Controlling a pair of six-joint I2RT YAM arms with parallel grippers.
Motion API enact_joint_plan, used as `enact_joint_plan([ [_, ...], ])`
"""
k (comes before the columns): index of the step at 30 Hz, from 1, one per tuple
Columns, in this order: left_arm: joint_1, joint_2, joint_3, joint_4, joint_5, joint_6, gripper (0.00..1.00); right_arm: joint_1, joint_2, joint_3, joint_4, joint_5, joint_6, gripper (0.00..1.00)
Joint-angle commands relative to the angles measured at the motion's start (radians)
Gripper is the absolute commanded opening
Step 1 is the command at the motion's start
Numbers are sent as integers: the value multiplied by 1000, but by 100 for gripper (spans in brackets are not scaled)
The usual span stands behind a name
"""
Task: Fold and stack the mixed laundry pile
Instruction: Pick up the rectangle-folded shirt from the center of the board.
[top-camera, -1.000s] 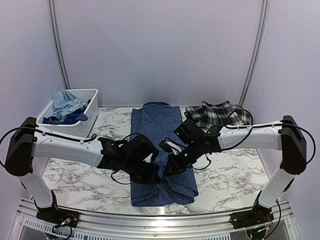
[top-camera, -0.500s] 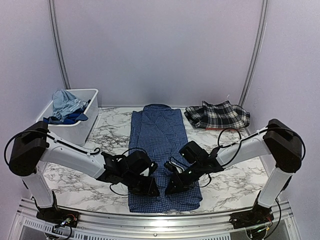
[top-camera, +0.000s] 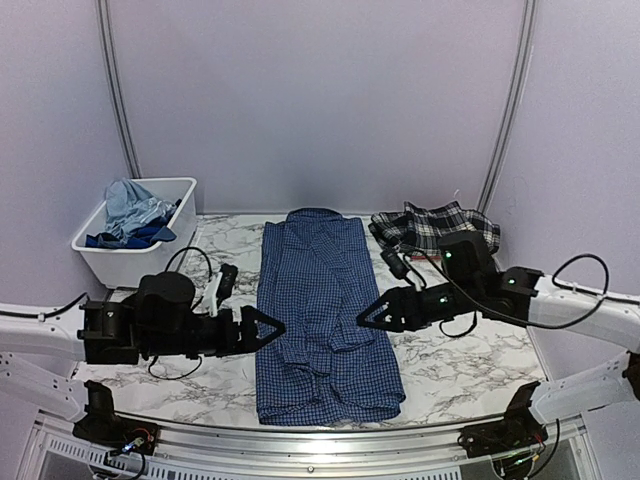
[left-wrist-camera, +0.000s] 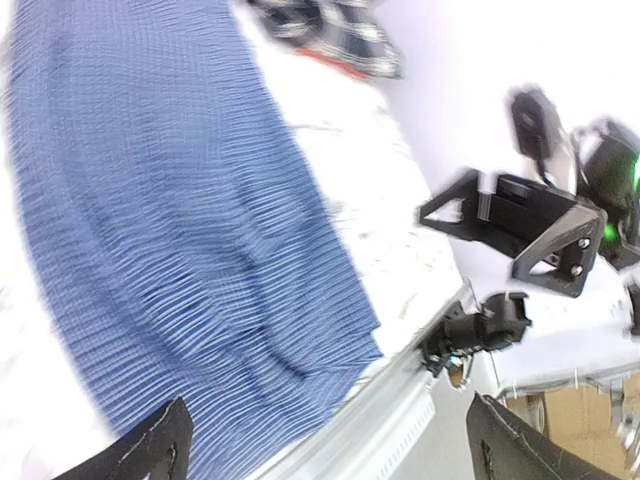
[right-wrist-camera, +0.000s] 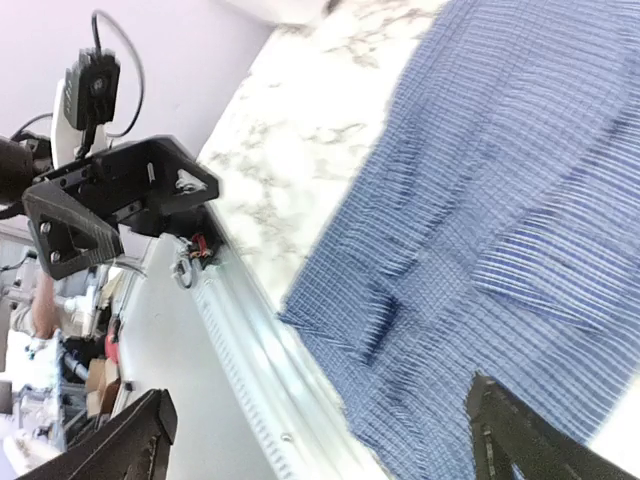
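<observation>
Left pincer (top-camera: 262, 328) and right pincer (top-camera: 372, 316) backed off shirt (top-camera: 320, 290), both apart; spreading looks done, next grip it with both.

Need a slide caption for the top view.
Left gripper and right gripper open, empty, flanking the shirt laid on the table; plaid piece behind, bin far left.
</observation>
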Motion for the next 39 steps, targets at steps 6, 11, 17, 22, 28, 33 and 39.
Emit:
enact_joint_plan([
  [6, -4, 28, -226, -77, 67, -275, 72, -98, -157, -289, -157, 58, 99, 86],
  [11, -5, 140, -265, 35, 162, -320, 52, -100, -128, -367, -103, 82, 140, 75],
  [17, -8, 231, -282, 143, 196, -340, 42, -98, -14, -464, 124, 6, 202, 58],
  [22, -20, 302, -227, 152, 206, -304, 22, -82, 62, -468, 215, -31, 216, 41],
  [28, -32, 301, -175, 107, 194, -265, 0, 15, 86, -424, 205, -16, 259, 10],
  [33, -79, 253, -111, 0, 182, -226, 0, 112, 17, -402, 178, 8, 345, 0],
  [39, -91, 135, -57, -117, 137, -231, 0, 140, -94, -288, 16, 83, 329, 0],
])
